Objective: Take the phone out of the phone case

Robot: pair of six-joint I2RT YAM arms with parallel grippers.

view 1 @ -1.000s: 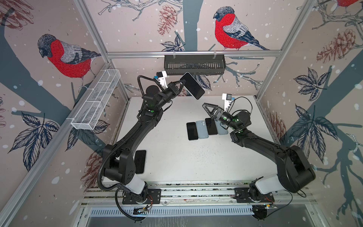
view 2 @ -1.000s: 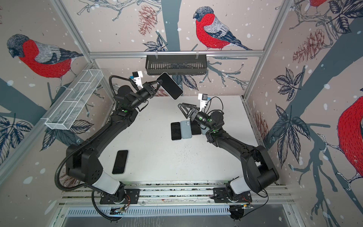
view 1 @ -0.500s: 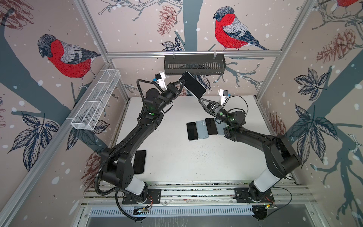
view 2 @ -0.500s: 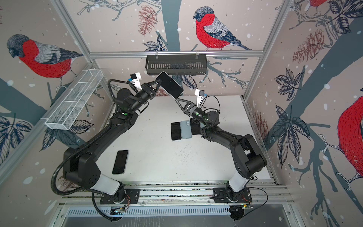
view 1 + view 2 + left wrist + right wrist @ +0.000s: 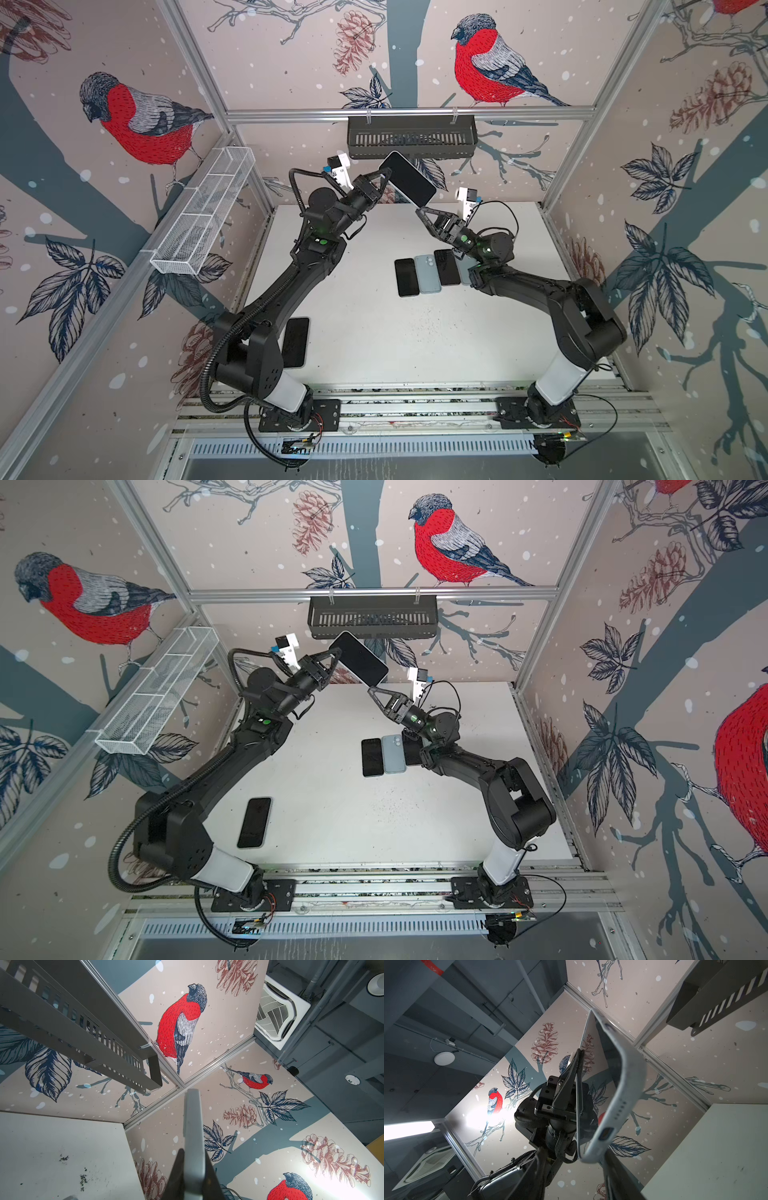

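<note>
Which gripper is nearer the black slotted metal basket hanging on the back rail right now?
Left. The left gripper, clamping the grey-cased phone, is close under the left end of the black slotted basket; the right gripper sits lower, at the phone's bottom corner.

phone [image 5: 193,1136] runs off frame; right arm [image 5: 519,282] hides a pale-blue item [image 5: 464,270].

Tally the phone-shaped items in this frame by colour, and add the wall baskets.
Black phones lying flat: 3
Light blue ones lying flat: 2 (one partly hidden)
Pale-cased phone held aloft: 1
Black slotted basket: 1
White wire basket: 1
Total: 8
</note>
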